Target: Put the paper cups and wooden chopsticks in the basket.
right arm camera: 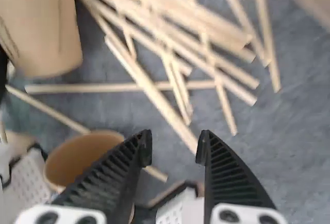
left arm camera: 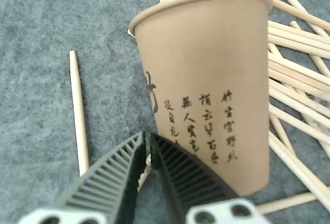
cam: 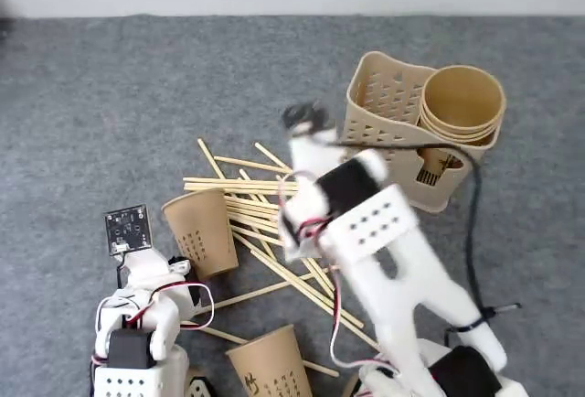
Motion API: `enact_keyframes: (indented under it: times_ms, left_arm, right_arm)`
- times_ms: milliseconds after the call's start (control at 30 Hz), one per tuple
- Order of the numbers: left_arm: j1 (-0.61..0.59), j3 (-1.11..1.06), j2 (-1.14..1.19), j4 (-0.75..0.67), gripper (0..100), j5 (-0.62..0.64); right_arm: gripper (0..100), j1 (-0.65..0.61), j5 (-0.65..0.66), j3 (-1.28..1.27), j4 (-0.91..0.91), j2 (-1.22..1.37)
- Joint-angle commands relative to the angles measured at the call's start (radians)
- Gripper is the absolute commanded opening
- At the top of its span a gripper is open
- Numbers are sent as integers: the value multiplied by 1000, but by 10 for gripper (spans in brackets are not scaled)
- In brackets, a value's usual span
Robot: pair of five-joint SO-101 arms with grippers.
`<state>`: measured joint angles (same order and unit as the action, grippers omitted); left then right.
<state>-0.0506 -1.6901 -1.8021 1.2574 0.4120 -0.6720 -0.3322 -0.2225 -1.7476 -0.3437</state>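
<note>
Pale wooden chopsticks [cam: 260, 198] strewn crosswise on grey mat; one tan printed paper cup [cam: 201, 230] lying on its side at the pile's edge, second cup [cam: 271, 365] nearby; stacked cups [cam: 462, 100] nested in beige perforated plastic basket [cam: 388, 109].

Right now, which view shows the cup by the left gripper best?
The left wrist view: the cup is close up, nearly whole, just past the left gripper. The high view shows it smaller beside the chopsticks; the right wrist view catches part of its wall.
</note>
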Motion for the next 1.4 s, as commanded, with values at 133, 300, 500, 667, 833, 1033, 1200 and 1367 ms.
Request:
enact_keyframes:
  times_ms: [133, 300, 500, 667, 833, 1033, 1200, 1367]
  left_arm:
    - [5, 8, -12, 3, 14, -5]
    - [5, 8, -12, 3, 14, -5]
    - [5, 8, -12, 3, 14, -5]
    - [5, 8, -12, 3, 14, -5]
    - [5, 8, -12, 3, 14, -5]
    - [5, 8, -12, 3, 14, -5]
    - [5, 8, -12, 3, 14, -5]
    - [5, 8, -12, 3, 14, -5]
  right_arm:
    - [162, -127, -186, -29, -5, -30]
    - [162, -202, -244, -80, -5, -30]
    - [162, -254, -270, -181, 61, -30]
    - [160, -265, -270, -229, 142, -30]
    - [161, -384, -282, -252, 137, -30]
    - [158, -499, -347, -304, 147, -30]
    - [157, -553, -347, -336, 143, -30]
    - [70, -556, -342, -362, 147, -30]
